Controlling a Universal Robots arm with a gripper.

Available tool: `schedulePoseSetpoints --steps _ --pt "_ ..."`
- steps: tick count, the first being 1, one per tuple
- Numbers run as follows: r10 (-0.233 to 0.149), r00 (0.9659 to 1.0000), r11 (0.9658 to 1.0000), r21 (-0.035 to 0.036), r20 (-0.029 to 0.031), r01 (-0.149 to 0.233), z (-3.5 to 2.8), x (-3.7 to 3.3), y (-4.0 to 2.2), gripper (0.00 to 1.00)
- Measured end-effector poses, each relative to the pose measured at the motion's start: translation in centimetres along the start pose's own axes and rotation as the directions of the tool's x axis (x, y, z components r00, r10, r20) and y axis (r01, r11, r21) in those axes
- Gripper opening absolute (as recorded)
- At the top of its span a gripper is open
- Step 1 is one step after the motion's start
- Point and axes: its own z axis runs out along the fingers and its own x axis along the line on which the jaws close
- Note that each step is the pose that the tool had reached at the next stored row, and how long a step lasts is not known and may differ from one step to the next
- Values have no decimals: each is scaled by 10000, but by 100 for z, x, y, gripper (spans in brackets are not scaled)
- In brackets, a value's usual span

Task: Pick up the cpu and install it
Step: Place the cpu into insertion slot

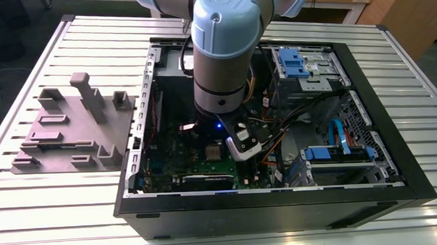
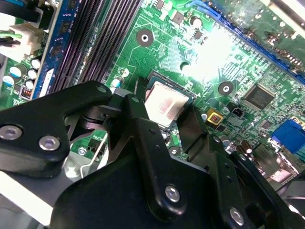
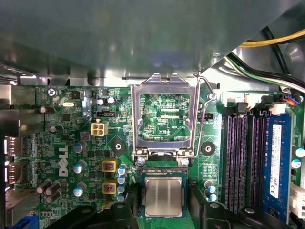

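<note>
Straddling the cpu (image 3: 163,195), the gripper (image 3: 164,208) has its jaws parted, one at each side, and seems not to be clamping it. The cpu lies flat in its socket (image 3: 163,170) on the motherboard (image 3: 71,143), so it looks seated. Beyond it, the load plate (image 3: 135,119) stands tipped up beside its lever (image 3: 202,119), leaving the socket uncovered. Around all this, the open computer case (image 1: 280,207) holds the board, cables (image 3: 274,42) and drive bays (image 1: 304,65).

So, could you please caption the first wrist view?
The cpu lies in place on the motherboard, retention frame flipped open.
</note>
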Motion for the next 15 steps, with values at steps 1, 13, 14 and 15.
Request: schedulePoseSetpoints --steps 1,13,14,15 --pt "1 10000 10000 1 -1 -1 -6 0 0 54" --pt "3 10000 10000 3 -3 -3 -28 0 -2 47" --pt "8 10000 10000 0 -3 -8 -29 0 -1 47" --pt "24 10000 10000 -2 -3 -24 -28 0 -1 47"
